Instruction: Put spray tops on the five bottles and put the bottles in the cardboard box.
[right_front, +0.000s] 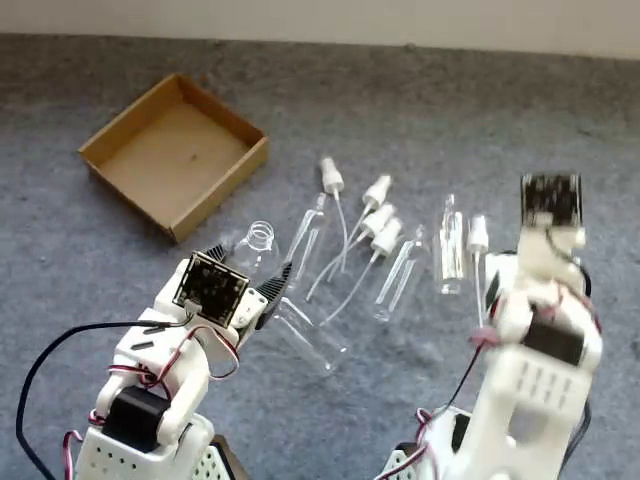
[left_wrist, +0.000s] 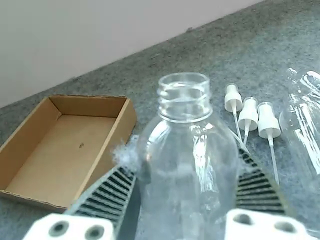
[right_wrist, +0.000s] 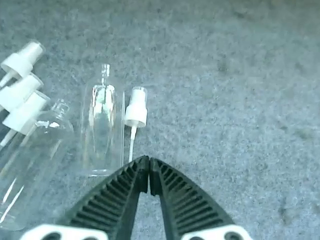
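My left gripper (right_front: 250, 265) (left_wrist: 182, 192) is shut on a clear open-necked bottle (right_front: 258, 243) (left_wrist: 187, 145) with no top on it, a little in front of the cardboard box (right_front: 170, 155) (left_wrist: 65, 145). The box holds nothing. My right gripper (right_wrist: 149, 165) is shut with nothing in it, its tips just short of a white spray top (right_wrist: 135, 107) (right_front: 478, 235) and a lying bottle (right_wrist: 102, 125) (right_front: 452, 245). Several more spray tops (right_front: 380, 215) (left_wrist: 248, 112) (right_wrist: 20, 90) lie with their tubes between the arms.
Three more clear bottles lie on the grey carpet: one (right_front: 310, 235) next to the spray tops, one (right_front: 400, 270) right of them, one (right_front: 312, 338) close to the left arm. The right arm's body (right_front: 535, 350) rises at the front right.
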